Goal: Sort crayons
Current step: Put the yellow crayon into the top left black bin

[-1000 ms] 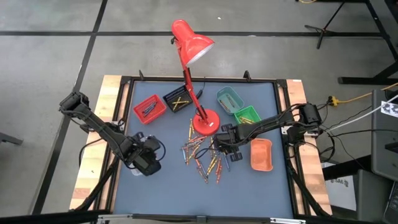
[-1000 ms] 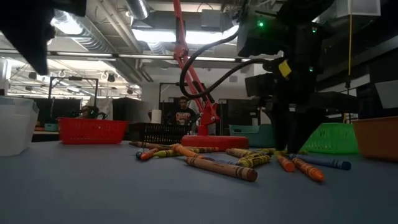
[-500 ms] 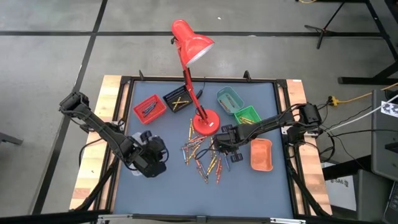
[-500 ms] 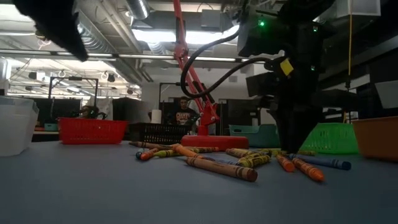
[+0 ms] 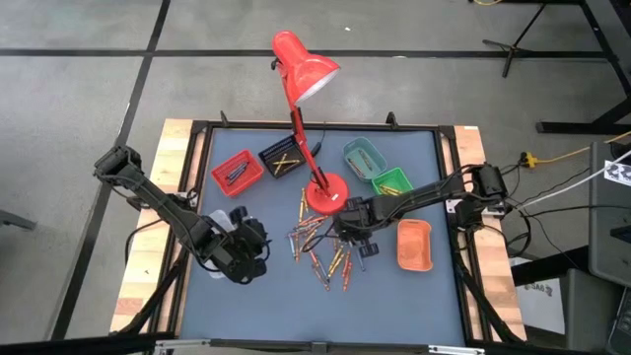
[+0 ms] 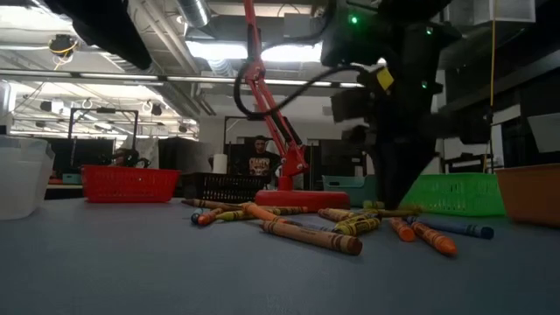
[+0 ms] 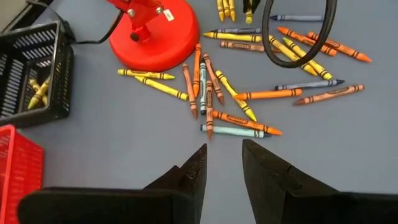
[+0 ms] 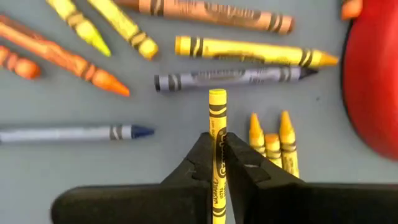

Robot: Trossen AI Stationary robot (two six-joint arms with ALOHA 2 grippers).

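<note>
Many crayons [image 5: 325, 247], mostly orange and yellow with some blue-grey, lie scattered on the blue-grey mat in front of the red lamp's base [image 5: 325, 192]. My right gripper [image 5: 357, 237] points down over the right side of the pile and is shut on a yellow crayon [image 8: 217, 118]. In the low view it [image 6: 398, 188] stands just above the lying crayons [image 6: 315, 234]. My left gripper [image 5: 258, 247] hangs open above the mat left of the pile, tipped toward it. Its fingers [image 7: 222, 165] hold nothing, and the nearest crayon [image 7: 233, 129] lies beyond them. My right gripper pinches the yellow crayon between its two fingers, on the wrapper's two sides about mid-length [image 8: 217, 146]. The fingers come from above and lie across the crayon. One end [image 8: 217, 94] sticks out past the fingertips. It looks roughly level and a little above the mat.
Small trays stand behind and beside the pile: red [image 5: 237, 173], black [image 5: 282, 160], teal [image 5: 363, 156], green [image 5: 391, 182] and orange [image 5: 414, 245]. The red lamp [image 5: 306, 74] rises over the table's far middle. Bare mat lies toward the near edge [image 5: 315, 316].
My right gripper has shut on the yellow crayon and has risen slightly with it. My left gripper has turned and tipped, swinging toward the crayon pile.
</note>
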